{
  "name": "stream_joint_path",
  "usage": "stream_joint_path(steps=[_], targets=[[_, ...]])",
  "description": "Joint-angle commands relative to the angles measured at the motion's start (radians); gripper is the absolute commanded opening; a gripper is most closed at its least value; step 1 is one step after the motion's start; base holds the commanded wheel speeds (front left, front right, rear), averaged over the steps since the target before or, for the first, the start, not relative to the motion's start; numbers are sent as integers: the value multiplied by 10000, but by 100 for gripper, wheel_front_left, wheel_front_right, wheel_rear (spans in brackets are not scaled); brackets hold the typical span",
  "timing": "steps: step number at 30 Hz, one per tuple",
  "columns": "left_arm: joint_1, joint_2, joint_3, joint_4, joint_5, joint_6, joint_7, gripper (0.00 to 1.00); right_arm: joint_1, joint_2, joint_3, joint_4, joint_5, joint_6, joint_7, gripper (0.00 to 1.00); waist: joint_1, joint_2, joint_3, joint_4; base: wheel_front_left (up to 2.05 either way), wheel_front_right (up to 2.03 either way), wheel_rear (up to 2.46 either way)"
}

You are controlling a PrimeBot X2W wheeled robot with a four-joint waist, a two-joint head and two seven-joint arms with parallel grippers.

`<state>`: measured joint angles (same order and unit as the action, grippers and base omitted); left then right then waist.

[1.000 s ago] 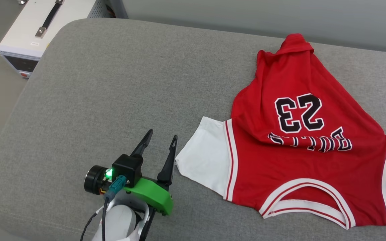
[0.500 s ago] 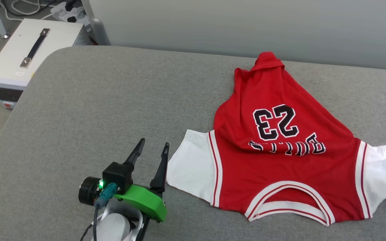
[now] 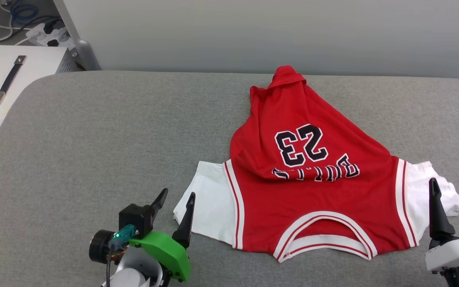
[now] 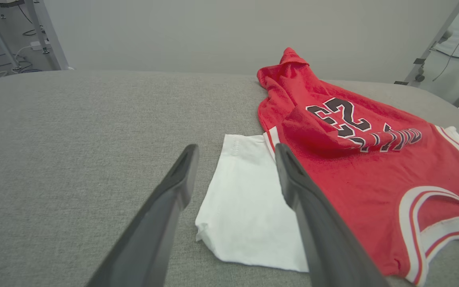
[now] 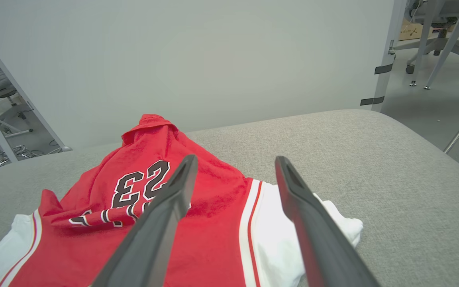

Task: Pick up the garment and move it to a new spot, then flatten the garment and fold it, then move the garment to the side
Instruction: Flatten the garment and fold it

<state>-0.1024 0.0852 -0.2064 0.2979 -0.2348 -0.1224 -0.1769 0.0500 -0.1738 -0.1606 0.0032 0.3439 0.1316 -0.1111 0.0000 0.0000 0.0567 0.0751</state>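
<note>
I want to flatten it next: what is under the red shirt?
The garment lies on the grey padded surface, which shows beside it. A red fold overlaps part of the lettering; anything else beneath is covered.

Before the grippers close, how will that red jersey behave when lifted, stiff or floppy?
Probably floppy: the garment lies rumpled with a fold over its print, so it should sag from a pinch. Likely light, being thin cloth. Pushed across the grey cushion, it would probably bunch up.
</note>
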Motion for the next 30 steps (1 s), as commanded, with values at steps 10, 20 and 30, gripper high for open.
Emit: stream_joint_path(steps=[10,20,30], targets=[[-284,893,-103,-1425,407,1110,5378,100,-46,33,134,-398,-197,-9,550,100,0,0,665,-633,0,0,0],[-252,1352,-52,-2215,515,1515,7537,100,-326,82,461,-267,-262,-9,434,100,0,0,1342,-1175,0,0,0],[-390,1449,-18,-1130,424,1605,7600,0,-500,-13,625,17,-174,-9,298,100,0,0,1602,-1318,0,0,0]])
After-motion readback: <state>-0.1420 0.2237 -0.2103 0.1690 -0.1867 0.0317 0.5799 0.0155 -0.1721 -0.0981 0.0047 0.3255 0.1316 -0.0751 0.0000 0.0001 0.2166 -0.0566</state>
